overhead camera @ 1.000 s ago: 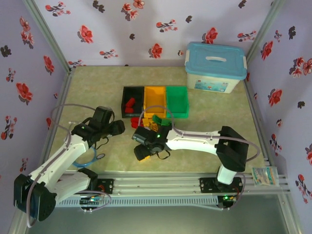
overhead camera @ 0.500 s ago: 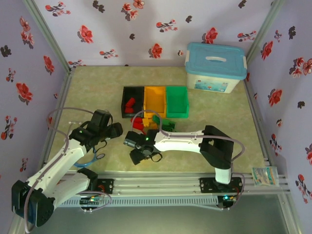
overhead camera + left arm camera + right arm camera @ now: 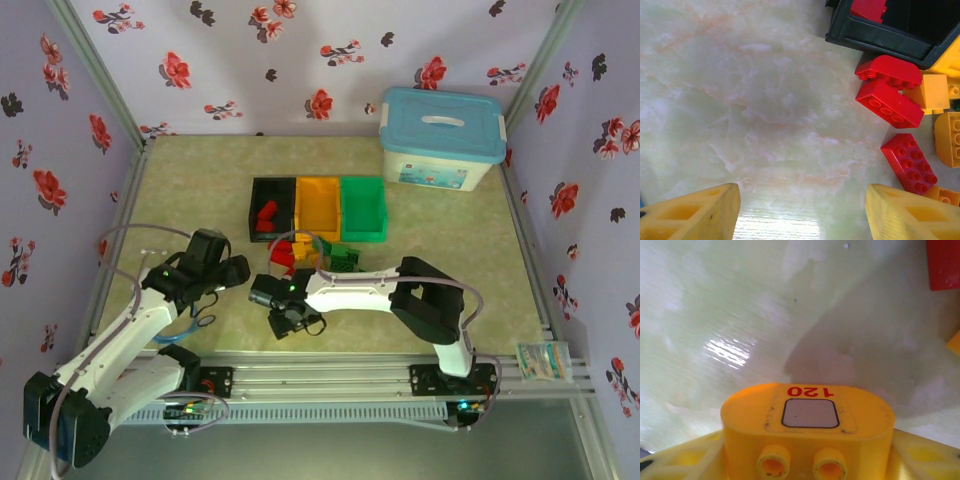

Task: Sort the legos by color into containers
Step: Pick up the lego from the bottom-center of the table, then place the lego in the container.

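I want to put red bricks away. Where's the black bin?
In the top view, the black bin is near the middle of the table, touching the left side of the yellow-orange bin.

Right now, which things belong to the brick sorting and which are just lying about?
Job: loose red bricks, green bricks, rounded yellow-orange brick; black bin, yellow-orange bin, green bin.
Lying about: white box with light blue lid.

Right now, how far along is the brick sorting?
Barely begun. Done: red bricks lie in the black bin. In hand: the right gripper grips a yellow-orange brick. Left: the mixed pile before the bins; the yellow bin and green bin look empty.
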Motion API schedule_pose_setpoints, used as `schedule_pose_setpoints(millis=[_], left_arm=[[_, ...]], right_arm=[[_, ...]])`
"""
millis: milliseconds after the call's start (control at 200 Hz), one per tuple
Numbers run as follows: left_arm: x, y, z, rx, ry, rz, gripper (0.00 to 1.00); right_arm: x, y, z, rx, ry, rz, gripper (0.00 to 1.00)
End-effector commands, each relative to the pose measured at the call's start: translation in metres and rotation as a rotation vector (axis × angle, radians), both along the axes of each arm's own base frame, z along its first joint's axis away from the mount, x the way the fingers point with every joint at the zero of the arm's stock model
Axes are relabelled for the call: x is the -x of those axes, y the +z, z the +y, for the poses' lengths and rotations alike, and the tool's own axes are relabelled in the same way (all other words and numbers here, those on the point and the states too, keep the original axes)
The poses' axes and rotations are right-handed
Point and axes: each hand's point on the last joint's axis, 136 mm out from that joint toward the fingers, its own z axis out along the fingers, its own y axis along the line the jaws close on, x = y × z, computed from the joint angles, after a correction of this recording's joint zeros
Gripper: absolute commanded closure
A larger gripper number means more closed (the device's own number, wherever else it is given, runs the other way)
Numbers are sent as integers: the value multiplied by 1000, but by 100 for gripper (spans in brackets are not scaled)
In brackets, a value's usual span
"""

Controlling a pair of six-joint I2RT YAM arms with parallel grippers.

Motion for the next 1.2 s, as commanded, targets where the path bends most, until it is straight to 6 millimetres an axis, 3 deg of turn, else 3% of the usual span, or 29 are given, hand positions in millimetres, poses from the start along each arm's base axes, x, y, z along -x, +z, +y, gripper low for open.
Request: schedule_pose_setpoints(millis=[0,255,405,630,860,1055,1195], left_arm=[[2,0,6,-12,27,-4,33],[2,1,7,-16,32,-10,34],[4,0,8,-12,34,-8,34],[11,7,4,44,37,-26,35],[21,-1,-1,56,20,-2,35],[26,-4,-7,76,9,-1,35],[27,-4,-14,89,-7,-4,34]], right_arm=[[-2,7,4,14,-1,-23,46],[-29,47,9,-5,3,-122,48],[-71,77,-4,13,-28,-186,48],[-152,115,-32,-14,-139,-237,50],[-222,125,-57,-5,-238,-236,50],[-259,119,-67,-7,-296,-215,50],[-274,114,-69,5,-312,-212,46]])
